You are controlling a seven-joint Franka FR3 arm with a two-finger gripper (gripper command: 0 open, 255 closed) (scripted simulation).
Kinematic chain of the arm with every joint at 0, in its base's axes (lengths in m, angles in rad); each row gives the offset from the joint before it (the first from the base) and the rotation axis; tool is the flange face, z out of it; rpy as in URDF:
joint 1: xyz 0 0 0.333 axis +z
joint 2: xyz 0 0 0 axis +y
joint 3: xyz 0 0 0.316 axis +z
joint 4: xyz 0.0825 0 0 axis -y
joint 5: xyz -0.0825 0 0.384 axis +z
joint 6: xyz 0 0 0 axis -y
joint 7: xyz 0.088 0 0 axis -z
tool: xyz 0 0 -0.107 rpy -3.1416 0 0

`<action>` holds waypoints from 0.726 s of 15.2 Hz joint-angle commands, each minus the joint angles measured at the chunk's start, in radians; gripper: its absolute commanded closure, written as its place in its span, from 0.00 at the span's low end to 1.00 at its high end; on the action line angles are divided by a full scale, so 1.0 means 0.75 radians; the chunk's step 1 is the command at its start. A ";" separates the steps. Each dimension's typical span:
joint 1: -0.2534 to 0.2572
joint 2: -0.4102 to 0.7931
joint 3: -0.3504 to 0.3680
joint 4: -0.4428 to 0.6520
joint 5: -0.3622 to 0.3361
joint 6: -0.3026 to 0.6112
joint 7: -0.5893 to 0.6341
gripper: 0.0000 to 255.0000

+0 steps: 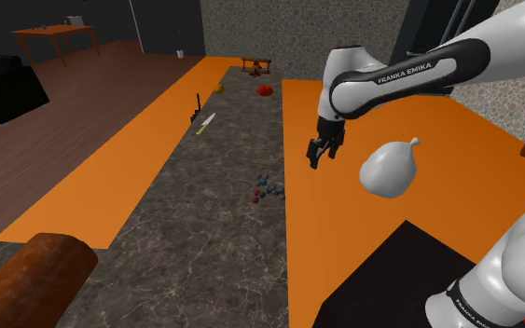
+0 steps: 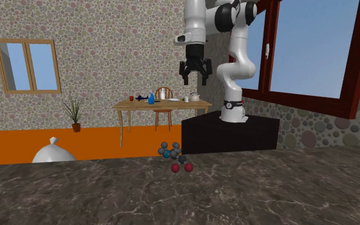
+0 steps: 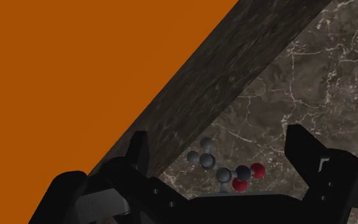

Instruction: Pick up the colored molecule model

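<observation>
Dark marble counter [image 1: 204, 214]: molecule model [image 3: 224, 175] lies on it, framed between the gripper [image 2: 195, 80]'s spread fingers [image 3: 139, 151], well below, untouched.

The molecule model [image 1: 268, 189] at the shoulder view's centre has grey, teal and red balls. The marble counter [image 1: 204, 242] under it is dark brown with pale veins. The floor [image 1: 456, 158] is flat orange, the gripper [image 1: 320, 160] black, and the walls [image 2: 108, 38] pebble-patterned.
</observation>
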State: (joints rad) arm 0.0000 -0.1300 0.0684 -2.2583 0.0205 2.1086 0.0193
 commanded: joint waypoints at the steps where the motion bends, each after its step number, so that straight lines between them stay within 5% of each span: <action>1: 0.004 0.116 0.004 0.067 0.009 0.048 0.001 0.00; 11: 0.014 0.635 0.017 0.437 0.050 0.188 -0.020 0.00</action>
State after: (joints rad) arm 0.0072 0.2937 0.0790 -1.9786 0.0566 2.2453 0.0012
